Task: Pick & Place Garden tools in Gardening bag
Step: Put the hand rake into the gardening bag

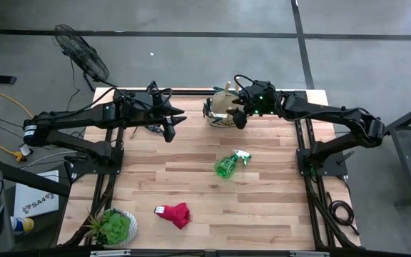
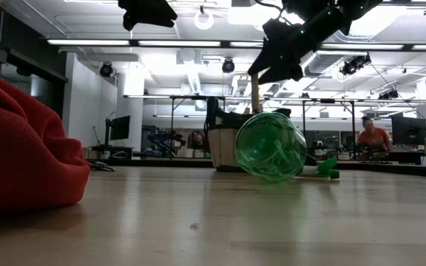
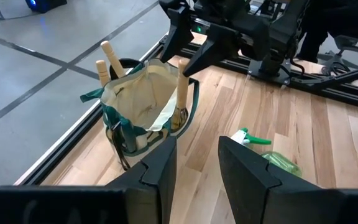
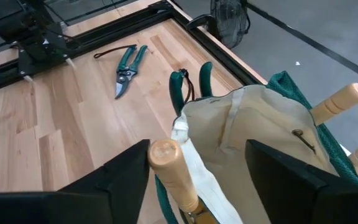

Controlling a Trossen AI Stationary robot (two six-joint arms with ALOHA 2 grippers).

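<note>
Bag [image 1: 223, 108] at the table's far edge already holds three wooden-handled tools [image 3: 107, 59]. Right gripper [image 4: 197, 180] hangs open over one handle. Spray bottle [image 1: 227, 165], red glove [image 1: 175, 213] and shears [image 4: 126, 67] remain out; left gripper [image 3: 197, 165], part open, holds nothing.

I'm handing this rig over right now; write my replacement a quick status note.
Right gripper: open above the gardening bag, jaws either side of a wooden-handled tool standing in a bag pocket.
Left gripper: open, holding nothing, over the table left of the bag.
Done: three wooden-handled tools stand in the bag.
Left: pruning shears, spray bottle and red glove lie on the table.
</note>
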